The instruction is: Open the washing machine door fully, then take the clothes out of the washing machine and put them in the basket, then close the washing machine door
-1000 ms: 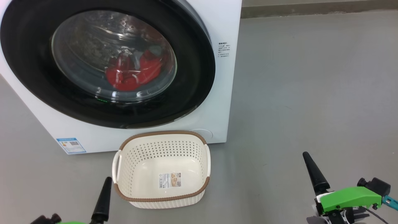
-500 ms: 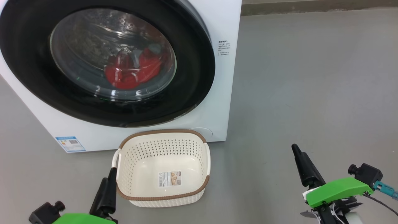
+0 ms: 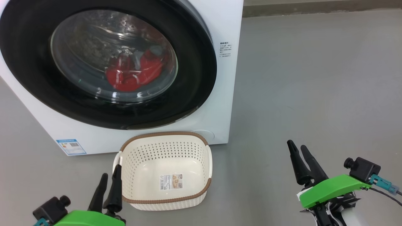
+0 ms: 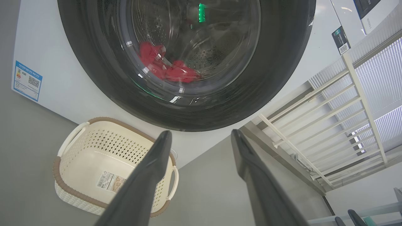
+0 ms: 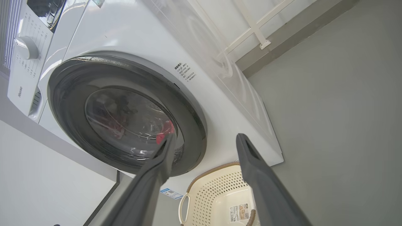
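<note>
My left gripper: fingers apart, nothing between, tips up, just beside left side of basket. My right gripper: fingers apart too, holding nothing, over bare floor, well right of basket. Basket upright on floor, close against front of washer, below door; contact I can't tell. Sticker on basket bottom. Door closed flat on washer. Clothes, red, inside drum, seen through glass, low, right of centre. Blue label at washer's lower left corner.
</note>
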Controlling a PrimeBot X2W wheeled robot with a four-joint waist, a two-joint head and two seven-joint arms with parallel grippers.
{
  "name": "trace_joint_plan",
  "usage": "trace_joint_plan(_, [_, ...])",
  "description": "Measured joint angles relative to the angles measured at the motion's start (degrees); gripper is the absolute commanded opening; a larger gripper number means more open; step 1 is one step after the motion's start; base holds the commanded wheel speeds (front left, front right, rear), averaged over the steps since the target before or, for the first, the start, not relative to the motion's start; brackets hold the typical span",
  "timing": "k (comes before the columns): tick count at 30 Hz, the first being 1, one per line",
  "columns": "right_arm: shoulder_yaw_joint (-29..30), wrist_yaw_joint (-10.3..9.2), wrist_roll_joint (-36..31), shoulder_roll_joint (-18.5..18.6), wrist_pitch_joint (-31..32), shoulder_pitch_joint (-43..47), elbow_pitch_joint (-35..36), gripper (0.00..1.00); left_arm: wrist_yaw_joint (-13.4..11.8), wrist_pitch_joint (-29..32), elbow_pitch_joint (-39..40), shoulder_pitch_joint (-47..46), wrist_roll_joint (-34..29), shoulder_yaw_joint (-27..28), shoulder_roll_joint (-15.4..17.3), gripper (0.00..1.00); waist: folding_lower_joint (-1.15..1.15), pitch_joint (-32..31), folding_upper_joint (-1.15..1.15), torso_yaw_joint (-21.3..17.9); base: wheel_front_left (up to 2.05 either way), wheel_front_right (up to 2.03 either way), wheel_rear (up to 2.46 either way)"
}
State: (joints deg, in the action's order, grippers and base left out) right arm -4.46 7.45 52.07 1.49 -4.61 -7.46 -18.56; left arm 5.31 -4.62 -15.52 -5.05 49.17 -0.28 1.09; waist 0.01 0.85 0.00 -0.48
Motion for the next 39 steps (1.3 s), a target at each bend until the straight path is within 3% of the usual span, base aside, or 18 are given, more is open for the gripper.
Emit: trace_joint_plan(39, [-3.72,0.01,-24.88,0.66,-6.34,-3.79,-0.22,1.00,-1.91,-6.41,0.49,-2.45,-24.63,-2.05,0.37,1.00,0.00,-0.93,0.00,-0.05,0.00,0.00,0.00])
